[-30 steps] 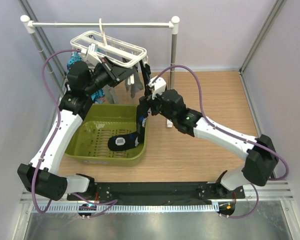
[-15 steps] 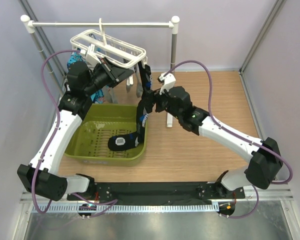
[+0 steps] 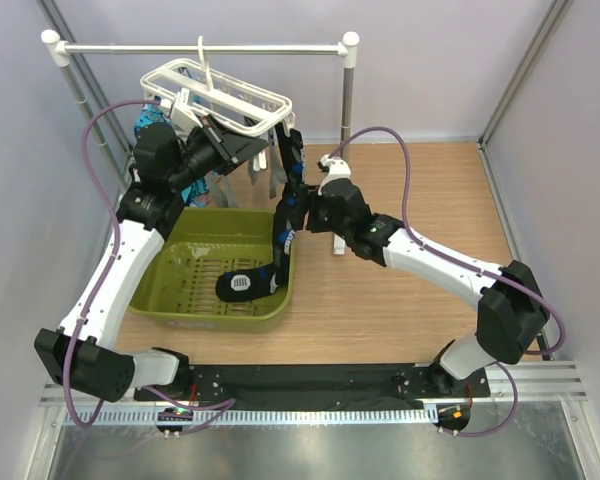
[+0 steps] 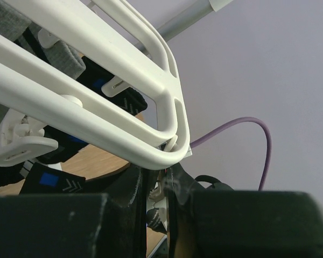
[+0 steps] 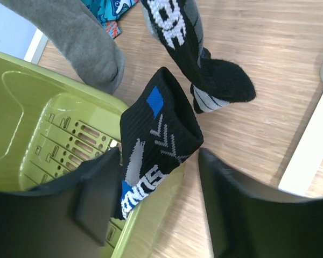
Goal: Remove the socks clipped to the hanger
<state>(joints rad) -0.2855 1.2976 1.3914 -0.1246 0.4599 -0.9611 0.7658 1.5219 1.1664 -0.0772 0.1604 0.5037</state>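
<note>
The white hanger (image 3: 230, 100) hangs by its hook from a white rail (image 3: 130, 47) at the far left of the table (image 3: 400, 300). The socks (image 3: 280, 170) dangle from clips under its right end.

In your right wrist view, a grey sock (image 5: 81, 37) and a black sock with white lettering (image 5: 175, 32) hang down at the top. Just below them, a second black sock (image 5: 161, 129), with a blue square and white chevrons, drapes over the right rim of a green basket (image 3: 205, 318). You cannot tell whether a clip holds this sock. Another dark sock (image 3: 242, 283) lies on the basket floor.

Your right jaws are spread wide, one on each side of the draped black sock. The left one sits against the fabric, the right one stands apart, and nothing is gripped.

Your left jaws reach up to the near right corner of the hanger. They are drawn almost together under its rounded rim and appear to pinch it.

The basket sits on the table directly below the hanger, near the left arm.
</note>
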